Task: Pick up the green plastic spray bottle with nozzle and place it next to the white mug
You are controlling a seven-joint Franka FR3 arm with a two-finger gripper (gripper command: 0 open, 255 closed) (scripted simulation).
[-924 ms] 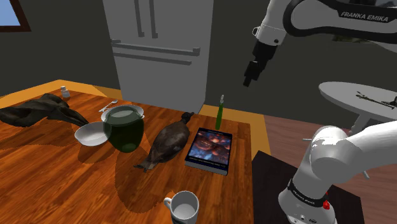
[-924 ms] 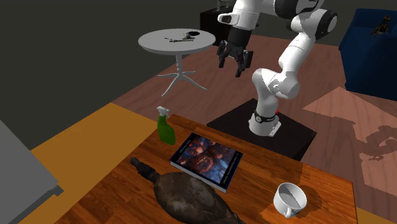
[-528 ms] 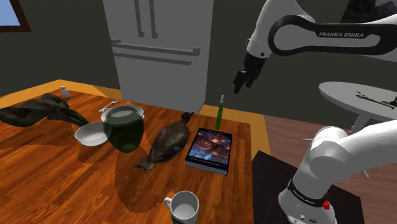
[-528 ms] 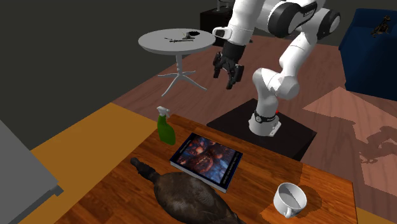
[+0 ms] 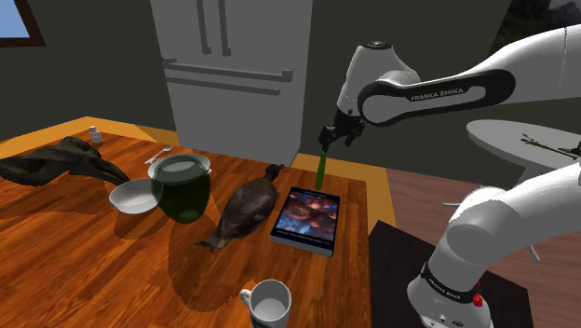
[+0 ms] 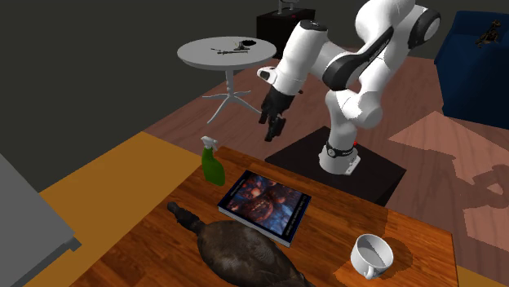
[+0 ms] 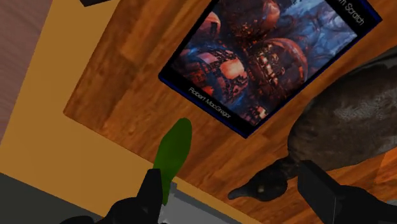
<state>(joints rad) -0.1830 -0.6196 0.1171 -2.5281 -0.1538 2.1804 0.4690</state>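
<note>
A book (image 5: 307, 220) lay flat on the table (image 5: 84, 270) just beside the bottle (image 5: 320, 168). A dark duck (image 5: 244, 210) lay along the book's other side, its head near the bottle. Both were lower than the bottle's top. Farther along stood a dark green jar (image 5: 181, 186) and a white bowl (image 5: 133, 196). The mug (image 5: 268, 303) was well apart from the bottle, past the book, at the table's near edge in the shoulder view.

The bottle was green with a paler green spray head. It looked slim in the shoulder view and broader in the second exterior view. It stood upright at the table's corner, its long axis vertical and its nozzle turned toward the second exterior view's left.

The gripper (image 5: 332, 138) hung in front of the bottle's top in the shoulder view. Its fingers (image 7: 153, 191) were spread wide and gripped nothing. In the wrist view the bottle showed against the inner side of one finger, well clear of the other.
</note>
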